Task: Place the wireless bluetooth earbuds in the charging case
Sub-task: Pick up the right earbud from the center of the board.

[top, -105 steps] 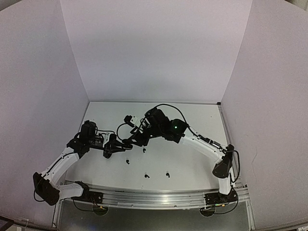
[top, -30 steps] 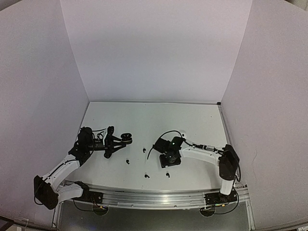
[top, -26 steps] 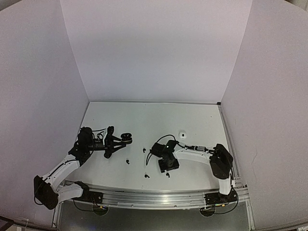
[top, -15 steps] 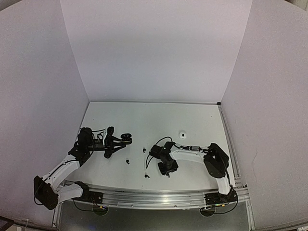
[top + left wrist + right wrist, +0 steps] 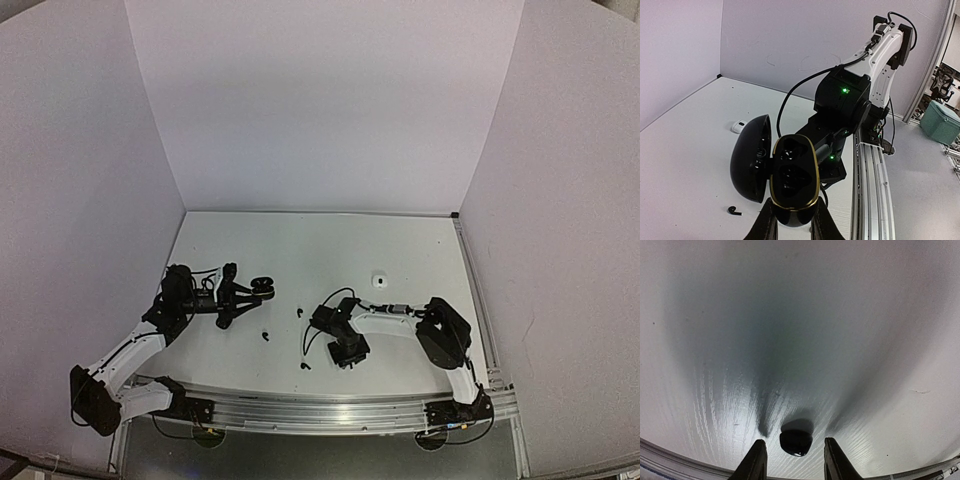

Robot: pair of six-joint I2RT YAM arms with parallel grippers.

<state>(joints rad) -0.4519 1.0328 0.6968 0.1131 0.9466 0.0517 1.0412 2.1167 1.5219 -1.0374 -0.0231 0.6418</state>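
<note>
My left gripper (image 5: 252, 291) is shut on an open black charging case (image 5: 264, 288) and holds it above the table. In the left wrist view the case (image 5: 794, 172) has a gold rim, its lid (image 5: 751, 157) swung left, and its wells look empty; my left gripper (image 5: 793, 222) clamps its lower end. My right gripper (image 5: 347, 360) points straight down, open, low over the table. In the right wrist view a black earbud (image 5: 796, 442) lies between its fingers (image 5: 756, 460). Other black earbuds lie on the table (image 5: 299, 312), (image 5: 265, 335), (image 5: 305, 366); one also shows in the left wrist view (image 5: 733, 211).
A small white object (image 5: 379, 280) lies behind the right arm and also shows in the left wrist view (image 5: 738, 126). The metal rail (image 5: 320, 410) runs along the near table edge. White walls enclose the table on three sides.
</note>
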